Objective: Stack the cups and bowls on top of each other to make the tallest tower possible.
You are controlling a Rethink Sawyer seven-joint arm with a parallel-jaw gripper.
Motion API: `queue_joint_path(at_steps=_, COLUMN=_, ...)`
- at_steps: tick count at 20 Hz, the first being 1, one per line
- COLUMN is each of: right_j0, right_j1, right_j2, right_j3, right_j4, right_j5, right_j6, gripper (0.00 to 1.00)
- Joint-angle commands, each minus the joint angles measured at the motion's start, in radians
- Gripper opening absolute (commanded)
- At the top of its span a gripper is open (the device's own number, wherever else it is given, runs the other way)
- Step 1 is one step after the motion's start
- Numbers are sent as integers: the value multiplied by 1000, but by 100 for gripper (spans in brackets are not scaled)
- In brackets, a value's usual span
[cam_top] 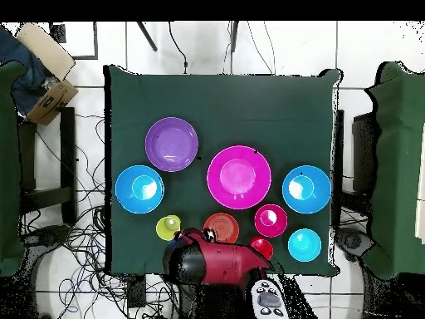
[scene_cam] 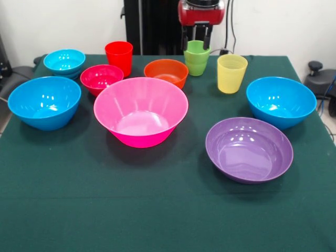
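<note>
Dark green cloth table (scene_cam: 157, 210), white wall behind, cables on tiled floor, fingers (scene_cam: 199, 45) apart astride green cup (scene_cam: 197, 59)

No text, label, brand, number or sign can be read in either view. The cups, the bowls and the green tabletop (scene_cam: 157, 210) are plain, and the red arm (cam_top: 220, 262) shows no legible marking.

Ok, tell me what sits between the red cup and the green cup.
The small orange bowl sits between the red cup and the green cup, slightly nearer the camera than both. The front view shows this plainly.
</note>
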Motion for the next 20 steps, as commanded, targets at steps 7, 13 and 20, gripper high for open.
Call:
queue_joint_path(at_steps=7, right_j0=-6, right_j1=-18, right_j2=112, right_j3=-16, right_j4=-40, right_j5=121, right_j6=46, gripper=100)
queue_joint_path(at_steps=13, right_j0=-21, right_j1=-11, right_j2=118, right_j3=-23, right_j4=-49, right_j5=123, right_j6=31, gripper=100)
queue_joint_path(at_steps=20, right_j0=-48, right_j1=-15, right_j2=127, right_j3=-32, right_j4=-67, right_j5=147, right_j6=-2, gripper=100)
